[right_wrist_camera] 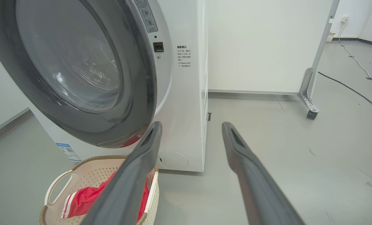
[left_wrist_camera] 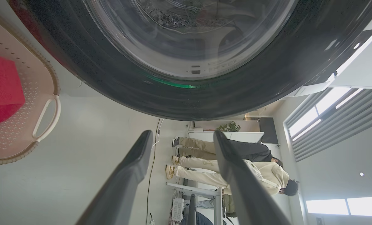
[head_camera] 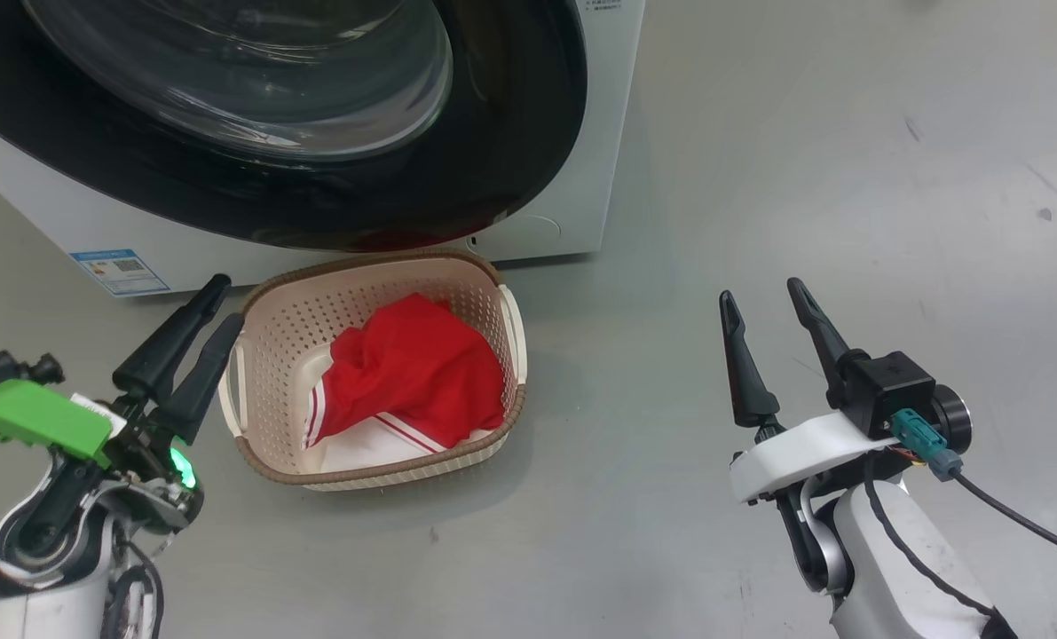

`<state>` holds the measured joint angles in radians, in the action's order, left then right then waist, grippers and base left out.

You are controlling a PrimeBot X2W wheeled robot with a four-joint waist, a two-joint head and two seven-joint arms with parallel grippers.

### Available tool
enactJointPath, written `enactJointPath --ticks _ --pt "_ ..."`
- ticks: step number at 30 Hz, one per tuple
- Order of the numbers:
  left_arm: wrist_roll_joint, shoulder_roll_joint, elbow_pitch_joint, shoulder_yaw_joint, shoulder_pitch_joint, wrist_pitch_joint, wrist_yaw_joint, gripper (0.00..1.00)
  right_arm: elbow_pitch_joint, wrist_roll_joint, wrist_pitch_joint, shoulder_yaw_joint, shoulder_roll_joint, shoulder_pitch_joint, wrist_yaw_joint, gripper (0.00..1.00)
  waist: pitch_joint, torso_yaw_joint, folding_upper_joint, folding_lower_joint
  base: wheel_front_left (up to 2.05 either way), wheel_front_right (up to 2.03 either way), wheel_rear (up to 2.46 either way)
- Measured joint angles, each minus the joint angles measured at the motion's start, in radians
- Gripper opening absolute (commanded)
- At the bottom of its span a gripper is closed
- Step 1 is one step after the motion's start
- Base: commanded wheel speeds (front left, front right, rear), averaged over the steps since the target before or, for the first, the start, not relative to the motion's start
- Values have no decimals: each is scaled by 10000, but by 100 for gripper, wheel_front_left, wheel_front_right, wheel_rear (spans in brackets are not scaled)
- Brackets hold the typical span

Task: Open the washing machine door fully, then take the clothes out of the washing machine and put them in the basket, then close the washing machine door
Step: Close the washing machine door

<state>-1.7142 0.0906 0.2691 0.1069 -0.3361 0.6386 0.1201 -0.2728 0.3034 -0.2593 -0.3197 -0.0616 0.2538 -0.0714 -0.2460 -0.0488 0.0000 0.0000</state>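
The red clothes (head_camera: 413, 373) with white striped trim lie in the cream basket (head_camera: 315, 311) on the floor in front of the washing machine (head_camera: 599, 133). The glossy black washing machine door (head_camera: 493, 160) stands partly open above the basket. My left gripper (head_camera: 226, 302) stands open just left of the basket's rim with nothing between its fingers. My right gripper (head_camera: 760, 291) is open and empty over bare floor to the basket's right. The left wrist view has the door (left_wrist_camera: 173, 100), basket (left_wrist_camera: 17, 131) and clothes (left_wrist_camera: 1, 87) beyond the gripper (left_wrist_camera: 182, 134). The right wrist view looks past the gripper (right_wrist_camera: 190, 125) at the door (right_wrist_camera: 79, 62), basket (right_wrist_camera: 89, 175) and clothes (right_wrist_camera: 82, 200).
A blue label (head_camera: 120, 271) is stuck low on the machine's front. A white partition on castors (right_wrist_camera: 310, 93) and a floor cable (right_wrist_camera: 354, 90) are to the machine's right. Two people (left_wrist_camera: 235, 162) stand far off behind a table. Grey floor spreads to the right of the basket.
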Motion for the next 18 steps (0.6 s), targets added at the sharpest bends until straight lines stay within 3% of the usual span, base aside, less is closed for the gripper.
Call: enactJointPath --ticks 11,18 --pt "901 -178 -1567 552 1770 -1402 0 100 -261 -56 0 96 12 -484 90 100 891 306 0 0 0 0 0" --pt "3567 -105 -2554 94 2351 -2821 2 100 -305 -59 0 305 -8 -918 88 100 1341 374 0 0 0 0 0"
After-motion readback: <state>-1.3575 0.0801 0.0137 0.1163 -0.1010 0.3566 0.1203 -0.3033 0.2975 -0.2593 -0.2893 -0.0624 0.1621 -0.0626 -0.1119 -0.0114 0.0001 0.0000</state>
